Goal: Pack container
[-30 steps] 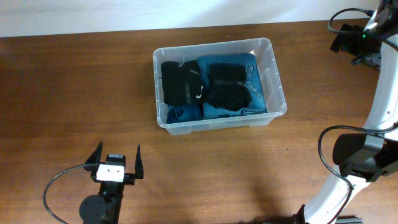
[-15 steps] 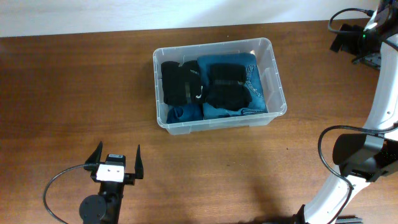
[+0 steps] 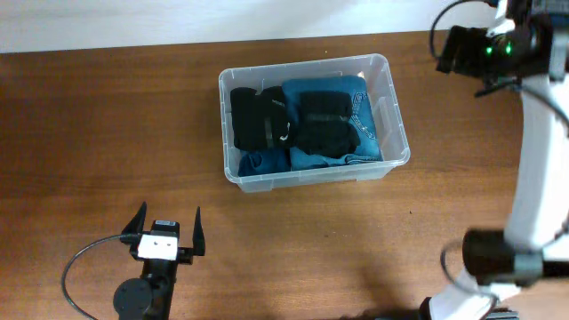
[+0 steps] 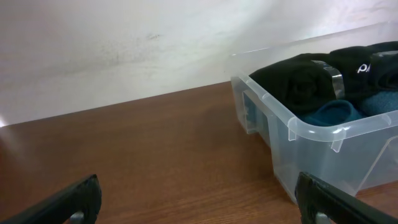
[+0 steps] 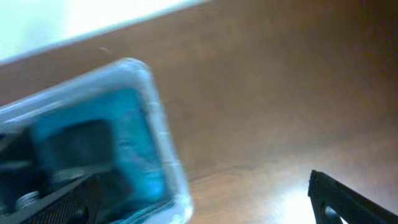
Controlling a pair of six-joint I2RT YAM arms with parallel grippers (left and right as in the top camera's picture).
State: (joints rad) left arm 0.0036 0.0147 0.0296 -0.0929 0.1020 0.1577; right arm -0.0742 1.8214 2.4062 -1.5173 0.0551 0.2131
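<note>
The container (image 3: 392,105), a clear plastic bin, stands at the table's middle back. It holds folded blue jeans (image 3: 360,111) and black garments (image 3: 258,116). My left gripper (image 3: 167,229) is open and empty near the front left, well short of the bin. In the left wrist view the bin's corner (image 4: 267,102) with black cloth (image 4: 298,78) is ahead to the right of the open fingers (image 4: 199,205). My right gripper (image 3: 455,49) hangs high, right of the bin's far right corner. The blurred right wrist view shows the bin's rim (image 5: 158,124) between its wide-apart fingers (image 5: 205,199).
The brown wooden table (image 3: 107,124) stretches left of and in front of the bin. A white wall (image 4: 124,43) runs along the table's back edge. The right arm's white link and cable (image 3: 533,160) stand at the right edge.
My right arm has swung left from the far right corner toward the bin's right end; its view is motion-blurred. The left arm and the bin have not moved.
</note>
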